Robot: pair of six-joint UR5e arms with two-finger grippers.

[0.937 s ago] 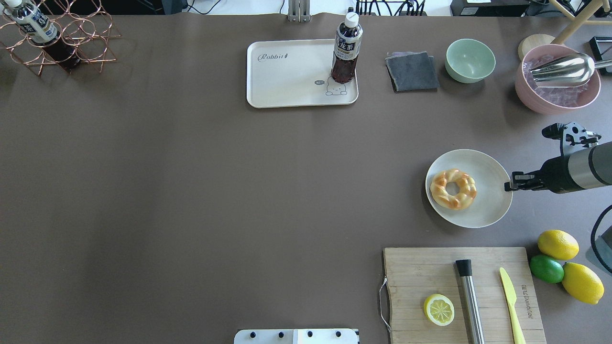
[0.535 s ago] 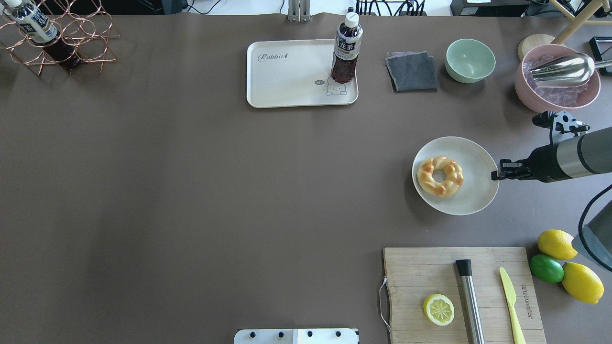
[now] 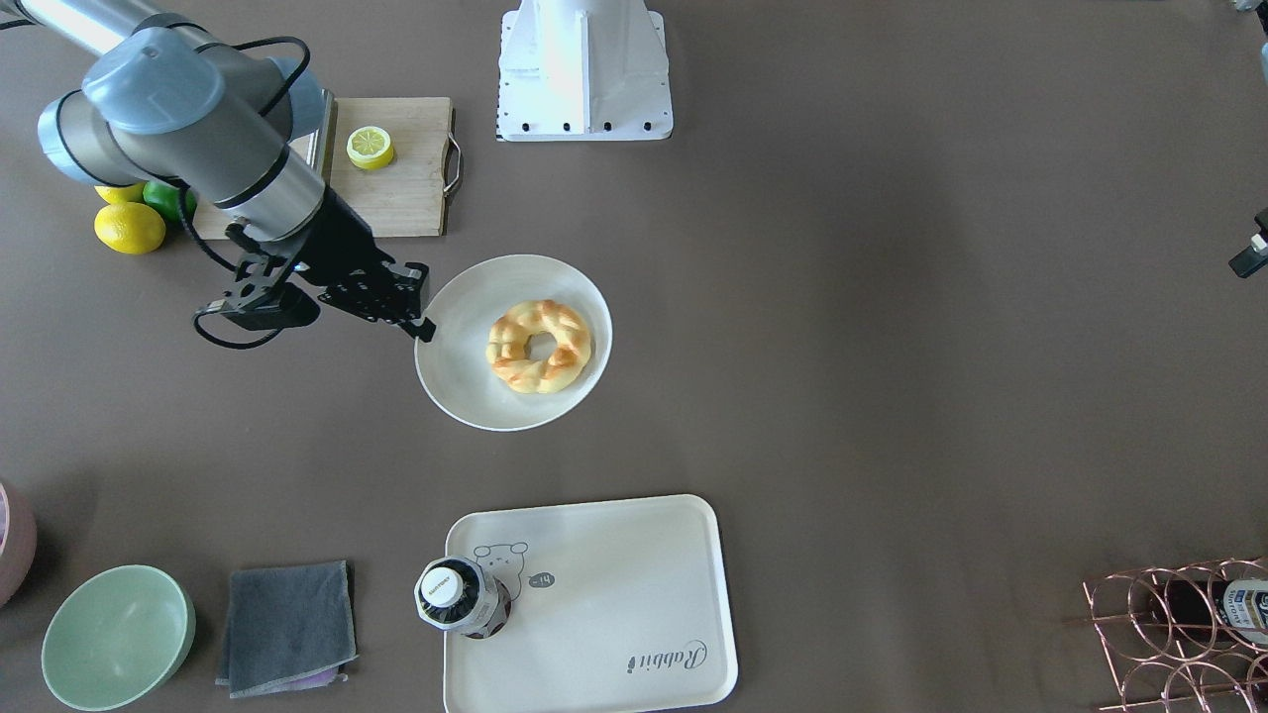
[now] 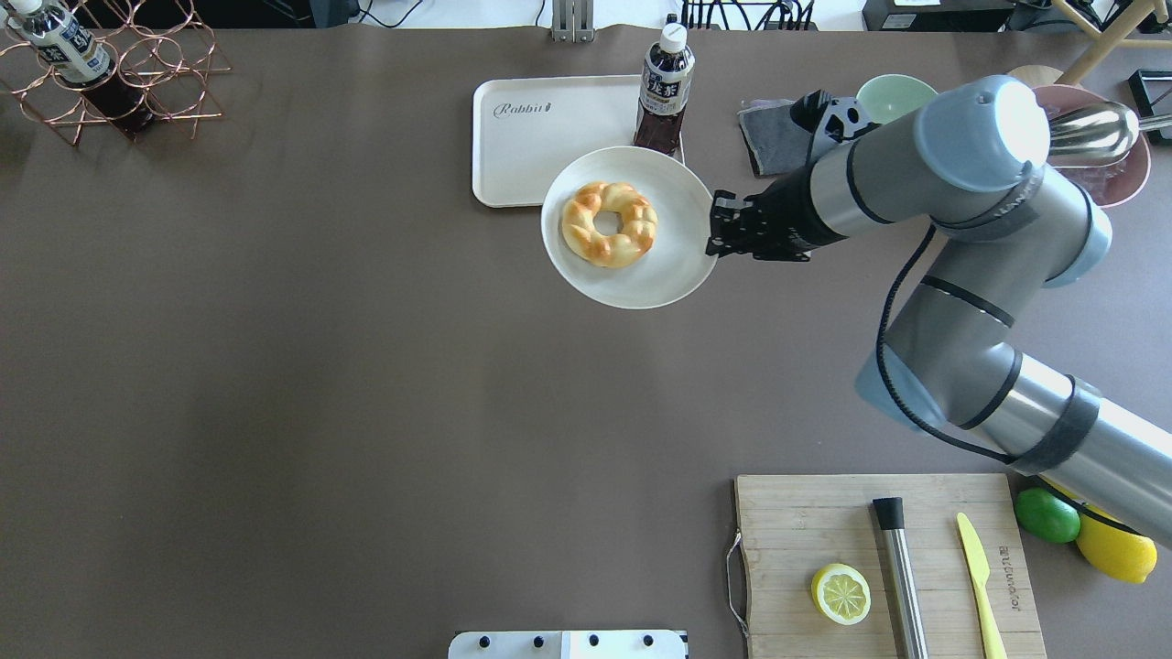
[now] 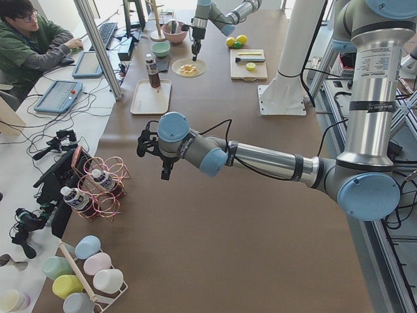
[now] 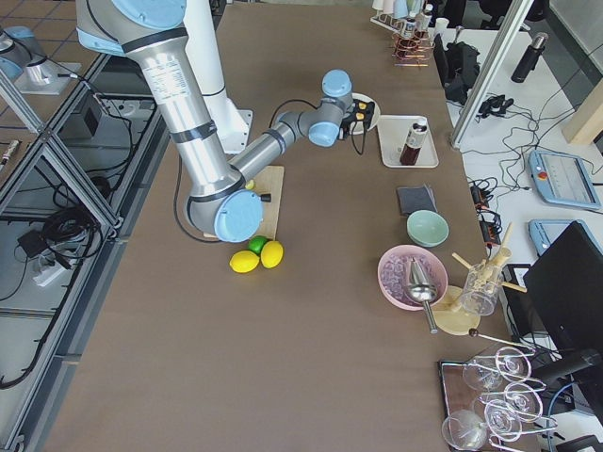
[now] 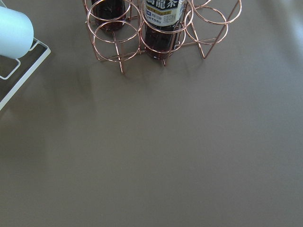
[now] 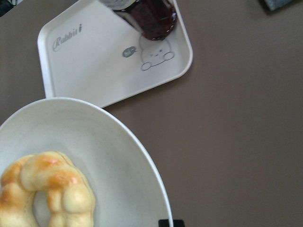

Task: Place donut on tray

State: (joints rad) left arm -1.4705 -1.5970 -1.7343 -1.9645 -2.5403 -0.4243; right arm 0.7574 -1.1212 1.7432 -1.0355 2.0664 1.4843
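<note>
My right end effector [image 4: 711, 229] pinches plate [image 4: 673, 267] rim, donut [image 4: 609, 224] aboard: carry step. Next: over tray [image 4: 531, 156], left of bottle [image 4: 665, 101], tip donut off.

Donut [image 4: 632, 234] glossy glazed; tray [image 4: 522, 156] smooth matt; cutting board [image 4: 797, 535] wood.
</note>
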